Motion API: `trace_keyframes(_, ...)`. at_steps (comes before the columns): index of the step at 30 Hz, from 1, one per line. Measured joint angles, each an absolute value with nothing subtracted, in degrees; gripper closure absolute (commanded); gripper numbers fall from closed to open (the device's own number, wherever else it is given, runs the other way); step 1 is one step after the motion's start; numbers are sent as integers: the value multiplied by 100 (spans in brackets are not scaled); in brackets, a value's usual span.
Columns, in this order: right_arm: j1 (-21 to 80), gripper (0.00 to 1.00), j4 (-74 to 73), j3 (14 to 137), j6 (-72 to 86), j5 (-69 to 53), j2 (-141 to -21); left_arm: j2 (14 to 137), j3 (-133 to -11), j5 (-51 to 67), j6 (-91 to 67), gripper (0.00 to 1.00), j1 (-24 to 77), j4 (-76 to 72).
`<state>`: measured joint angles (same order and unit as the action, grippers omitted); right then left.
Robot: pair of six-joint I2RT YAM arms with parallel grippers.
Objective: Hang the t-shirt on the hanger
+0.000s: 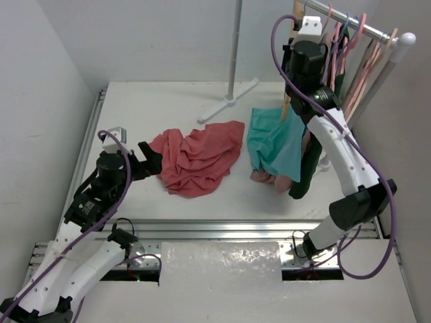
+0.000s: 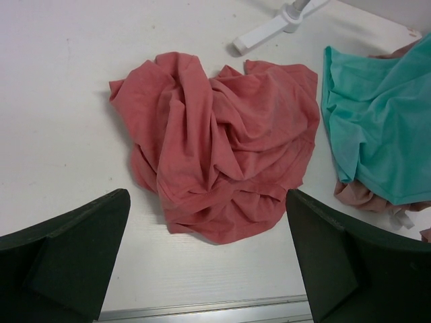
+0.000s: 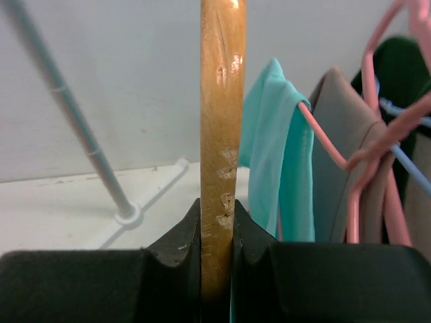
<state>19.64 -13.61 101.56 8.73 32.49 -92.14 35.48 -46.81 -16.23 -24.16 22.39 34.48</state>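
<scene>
The coral-red t-shirt (image 1: 199, 158) lies crumpled on the white table, left of centre; in the left wrist view (image 2: 222, 141) it fills the middle. My left gripper (image 1: 147, 160) is open and empty at the shirt's left edge, and in the left wrist view (image 2: 207, 200) its jaws stand wide apart, astride the shirt's near hem without touching it. My right gripper (image 1: 296, 37) is raised by the clothes rack and shut on the wooden hanger (image 1: 286, 106). In the right wrist view (image 3: 217, 215) the jaws clamp a light-brown wooden bar (image 3: 222, 101). The hanger's hook is hidden.
A teal shirt (image 1: 273, 145) hangs down onto the table right of the t-shirt, with a dark green garment (image 1: 306, 168) beside it. Pink hangers (image 1: 350, 40) hang on the rack rail (image 1: 363, 25). A white stand pole (image 1: 236, 47) rises at the back.
</scene>
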Motion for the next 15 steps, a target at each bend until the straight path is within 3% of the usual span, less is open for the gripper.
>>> trace_keyframes(10, 2038, 100, -1310, 10862, 305, 2930, -9262, 3446, -4678, -1619, -2418, 2, 2239, 3450)
trace_keyframes(15, 2027, 100, -1887, 10984, 760, 1944, -9220, 3398, -4678, -1623, -2418, 2, 2239, 3446)
